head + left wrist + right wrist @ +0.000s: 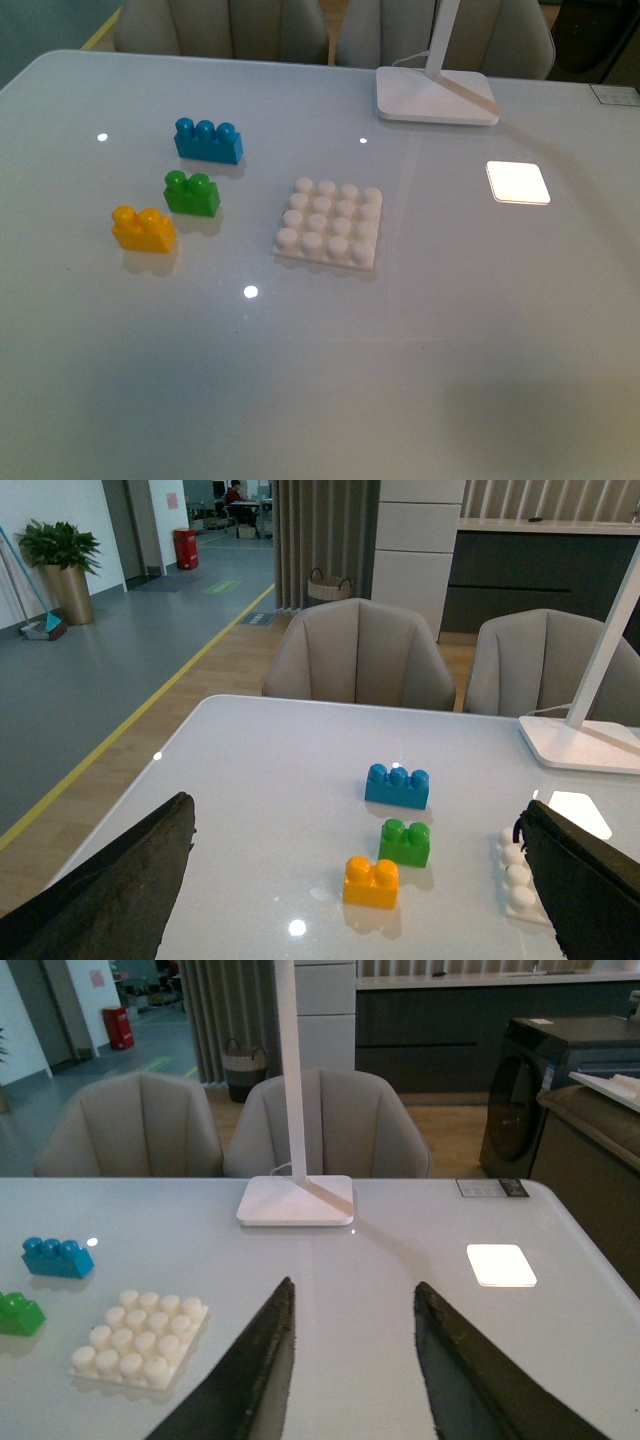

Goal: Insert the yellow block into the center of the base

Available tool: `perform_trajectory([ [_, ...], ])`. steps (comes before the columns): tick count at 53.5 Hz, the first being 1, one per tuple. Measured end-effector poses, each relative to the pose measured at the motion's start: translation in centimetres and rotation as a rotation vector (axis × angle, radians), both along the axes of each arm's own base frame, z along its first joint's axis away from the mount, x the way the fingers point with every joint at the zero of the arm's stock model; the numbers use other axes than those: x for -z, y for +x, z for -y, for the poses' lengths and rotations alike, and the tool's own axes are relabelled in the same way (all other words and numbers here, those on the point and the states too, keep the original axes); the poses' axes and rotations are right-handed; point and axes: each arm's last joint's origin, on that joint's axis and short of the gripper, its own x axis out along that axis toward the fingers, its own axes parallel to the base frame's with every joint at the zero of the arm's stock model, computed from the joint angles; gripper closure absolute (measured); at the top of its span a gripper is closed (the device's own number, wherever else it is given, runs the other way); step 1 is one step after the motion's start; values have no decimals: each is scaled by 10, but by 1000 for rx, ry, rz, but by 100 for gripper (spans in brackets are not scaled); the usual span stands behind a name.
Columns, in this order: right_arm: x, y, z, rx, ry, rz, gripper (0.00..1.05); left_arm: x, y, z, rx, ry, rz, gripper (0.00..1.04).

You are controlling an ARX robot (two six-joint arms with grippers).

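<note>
Yellow block (371, 882) sits on desk (250, 780) ahead of your left gripper (355, 808), in line with gap between its fingers, untouched. Green brick (405, 842) just beyond it, blue brick (397, 785) further. Your left gripper spread wide, holding nothing. Your right gripper (355, 1288) likewise parted. Base (138, 1338) ahead of right gripper, off toward left-arm side.

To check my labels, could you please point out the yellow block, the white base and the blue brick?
yellow block (143, 235): front view, front face.
base (329, 224): front view, middle of studded top.
blue brick (208, 148): front view, front face.
</note>
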Motion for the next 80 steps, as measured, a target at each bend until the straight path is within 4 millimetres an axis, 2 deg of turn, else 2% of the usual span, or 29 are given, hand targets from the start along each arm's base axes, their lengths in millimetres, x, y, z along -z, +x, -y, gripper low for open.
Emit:
perform_trajectory([
  [2, 0, 0, 0, 1, 0, 0, 59, -1, 0, 2, 66, -62, -172, 7],
  [3, 0, 0, 0, 0, 0, 0, 55, -3, 2, 3, 87, -103, -319, 7],
  [6, 0, 0, 0, -2, 0, 1, 44, -1, 9, 7, 92, -166, -523, 7],
  [11, 0, 0, 0, -1, 0, 1, 31, 1, 22, 13, 94, -181, -601, 7],
  [17, 0, 0, 0, -1, 0, 1, 7, -6, 58, 30, 118, -169, -594, 7],
  [25, 0, 0, 0, -1, 0, 1, 9, -1, 106, 52, 136, -124, -595, 7],
  [34, 0, 0, 0, -1, 0, 1, 9, 17, 138, 66, 146, -49, -602, 7],
  [47, 0, 0, 0, -1, 0, 1, 9, 58, 182, 74, 168, 96, -628, 7],
  [63, 0, 0, 0, -1, 0, 1, 9, 86, 225, 74, 193, 192, -646, 7],
  [80, 0, 0, 0, -1, 0, 1, 9, 111, 252, 75, 163, 230, -695, 7],
])
